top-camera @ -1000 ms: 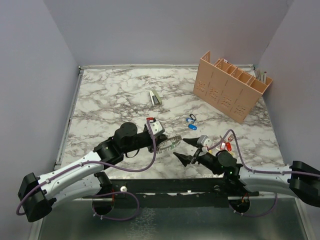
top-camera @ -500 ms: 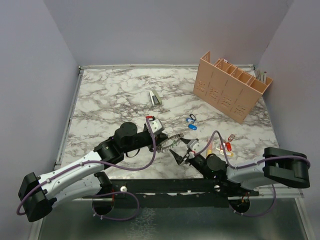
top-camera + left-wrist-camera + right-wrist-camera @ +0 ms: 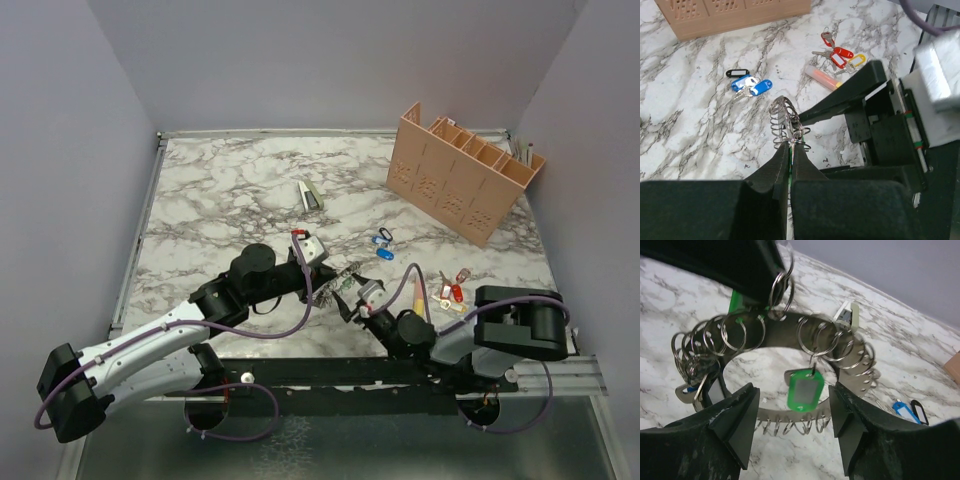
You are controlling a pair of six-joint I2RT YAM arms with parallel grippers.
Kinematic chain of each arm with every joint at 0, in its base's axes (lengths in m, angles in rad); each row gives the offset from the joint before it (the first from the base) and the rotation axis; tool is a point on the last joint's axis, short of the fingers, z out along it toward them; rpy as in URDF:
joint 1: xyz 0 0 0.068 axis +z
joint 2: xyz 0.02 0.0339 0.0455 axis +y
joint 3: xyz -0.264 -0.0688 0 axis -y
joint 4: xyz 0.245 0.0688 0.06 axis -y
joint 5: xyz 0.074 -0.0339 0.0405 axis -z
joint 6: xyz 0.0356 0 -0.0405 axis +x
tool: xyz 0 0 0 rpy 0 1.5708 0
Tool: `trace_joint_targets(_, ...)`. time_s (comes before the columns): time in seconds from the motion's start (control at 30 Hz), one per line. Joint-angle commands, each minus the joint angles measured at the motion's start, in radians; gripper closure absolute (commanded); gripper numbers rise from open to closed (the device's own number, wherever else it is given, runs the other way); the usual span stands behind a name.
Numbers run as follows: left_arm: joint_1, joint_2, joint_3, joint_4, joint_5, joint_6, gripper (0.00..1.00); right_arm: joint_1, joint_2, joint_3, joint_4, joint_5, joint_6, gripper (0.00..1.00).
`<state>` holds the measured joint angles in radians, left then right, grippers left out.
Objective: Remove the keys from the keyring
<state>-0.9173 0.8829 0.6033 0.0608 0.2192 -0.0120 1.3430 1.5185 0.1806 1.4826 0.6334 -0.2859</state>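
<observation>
In the right wrist view the keyring (image 3: 777, 415), a wide grey metal band hung with several small split rings, is lifted above the table. My left gripper (image 3: 790, 144) is shut on its edge. A key with a green tag (image 3: 802, 390) dangles from the ring, inside its open centre. My right gripper (image 3: 794, 392) is open, one finger on each side of that tag without touching it. A second green tag (image 3: 741, 302) shows behind the left finger (image 3: 740, 265). More keys (image 3: 702, 390) hang at the ring's left. From above, both grippers (image 3: 325, 275) (image 3: 350, 298) meet at the keyring (image 3: 340, 282).
Blue-tagged keys (image 3: 383, 240) lie loose on the marble beyond the ring. A bunch with red and yellow tags (image 3: 452, 292) and an orange tube (image 3: 822, 77) lie to the right. A tan slotted crate (image 3: 465, 170) stands at the back right, a small stapler (image 3: 310, 195) mid-table.
My right gripper has swung left up to the keyring and narrowed its jaws around the green-tagged key. The left gripper holds the ring still.
</observation>
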Motion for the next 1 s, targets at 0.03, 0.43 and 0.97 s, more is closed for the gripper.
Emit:
trace_joint_targets(0.03, 0.006, -0.003, 0.019, 0.062, 0.007, -0.028, 1.0, 0.041, 0.147, 0.047, 0.256, 0.153, -0.106, 0.36)
trace_joint_targets(0.43, 0.006, -0.004, 0.018, 0.064, 0.025, -0.032, 1.0, 0.047, 0.143, 0.081, 0.257, 0.25, -0.105, 0.39)
trace_joint_targets(0.97, 0.009, -0.004, 0.021, 0.052, 0.008, -0.027, 1.0, 0.048, 0.057, 0.042, 0.257, 0.188, -0.115, 0.91)
